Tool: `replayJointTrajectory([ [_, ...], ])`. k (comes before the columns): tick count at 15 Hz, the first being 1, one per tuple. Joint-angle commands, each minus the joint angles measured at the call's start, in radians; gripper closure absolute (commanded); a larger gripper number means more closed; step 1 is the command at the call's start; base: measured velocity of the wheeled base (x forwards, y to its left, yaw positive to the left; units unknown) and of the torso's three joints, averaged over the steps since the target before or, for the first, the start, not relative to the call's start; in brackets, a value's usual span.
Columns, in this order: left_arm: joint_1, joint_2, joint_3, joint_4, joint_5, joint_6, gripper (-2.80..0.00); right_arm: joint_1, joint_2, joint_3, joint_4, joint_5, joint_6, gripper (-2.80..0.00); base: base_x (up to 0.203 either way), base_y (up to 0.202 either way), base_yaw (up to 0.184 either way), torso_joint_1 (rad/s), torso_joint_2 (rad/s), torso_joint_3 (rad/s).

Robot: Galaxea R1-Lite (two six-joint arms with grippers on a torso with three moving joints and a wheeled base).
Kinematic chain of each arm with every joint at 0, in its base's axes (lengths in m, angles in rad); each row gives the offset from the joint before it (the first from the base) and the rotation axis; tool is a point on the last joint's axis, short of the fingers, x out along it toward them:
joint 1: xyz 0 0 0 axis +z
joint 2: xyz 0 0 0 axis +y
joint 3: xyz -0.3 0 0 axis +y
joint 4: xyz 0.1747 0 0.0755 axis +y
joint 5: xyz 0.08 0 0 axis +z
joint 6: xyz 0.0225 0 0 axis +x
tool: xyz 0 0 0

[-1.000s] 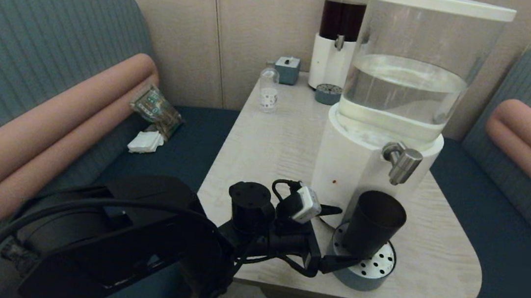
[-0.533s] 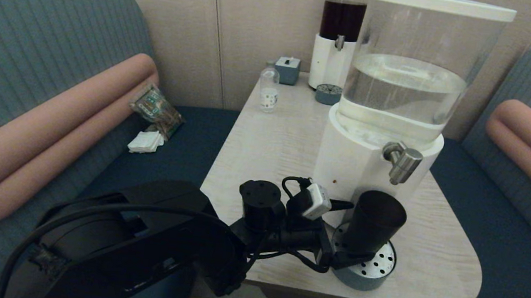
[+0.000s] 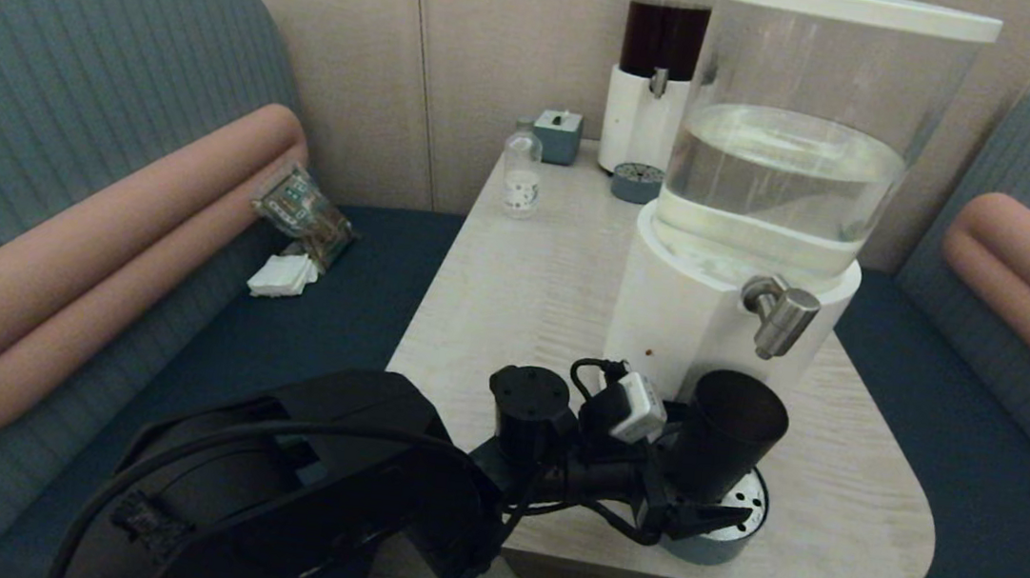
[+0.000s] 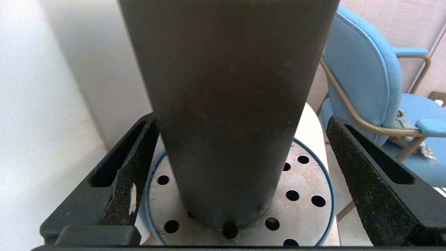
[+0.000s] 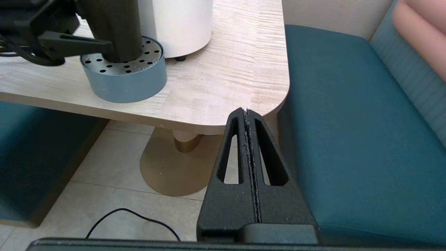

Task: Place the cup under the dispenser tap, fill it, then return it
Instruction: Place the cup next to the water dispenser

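I have the left gripper around the base of the cup, its fingers spread wide on either side. In the left wrist view one finger sits right at the cup wall and the other stands clear of it, so nothing is clamped. The cup stands upright on the perforated drip tray at the foot of the large clear-liquid dispenser, just below and slightly left of the dispenser tap. I cannot see into the cup well enough to say whether it holds liquid.

I read this as the grasp step, most likely ahead of carrying the cup back to its place on the worktop. The next move calls for closing evenly on the lower wall, keeping the cup vertical, then lifting straight off the tray before moving away from the tap. The taper means a low grip could slip upward, so I want firm contact.

The right gripper is parked off the worktop's corner, above the floor beside the bench seat, fingers pressed together.
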Motion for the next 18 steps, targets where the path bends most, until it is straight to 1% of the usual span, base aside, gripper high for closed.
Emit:
replayJointTrajectory([
  [1,-0.004,0.011,-0.006,-0.008,-0.004,0.001,-2.80,0.000,-0.001,0.015,-0.001,0.000,-0.001,0.00,0.000,0.000,0.000,0.000,0.00,0.000],
  [5,-0.008,0.027,-0.032,-0.008,-0.001,0.001,-2.80,0.000,-0.001,0.015,-0.001,0.000,-0.001,0.00,0.000,0.000,0.000,0.000,0.00,0.000],
  [6,-0.010,0.033,-0.037,-0.008,0.002,0.003,0.00,0.000,-0.001,0.015,-0.001,0.000,-0.001,0.00,0.000,0.000,0.000,0.000,0.00,0.000],
  [11,-0.010,0.027,-0.040,-0.023,0.006,0.000,0.00,0.000,-0.001,0.014,-0.001,0.000,-0.001,0.00,0.000,0.000,0.000,0.000,0.00,0.000],
  [15,-0.013,0.010,-0.021,-0.060,0.019,-0.030,0.00,0.000,-0.001,0.014,-0.001,0.000,-0.001,0.00,0.000,0.000,0.000,0.000,0.00,0.000],
  [18,-0.013,-0.024,0.051,-0.095,0.027,-0.053,0.00,0.000,-0.001,0.015,-0.001,0.000,-0.001,0.00,0.000,0.000,0.000,0.000,0.00,0.000],
])
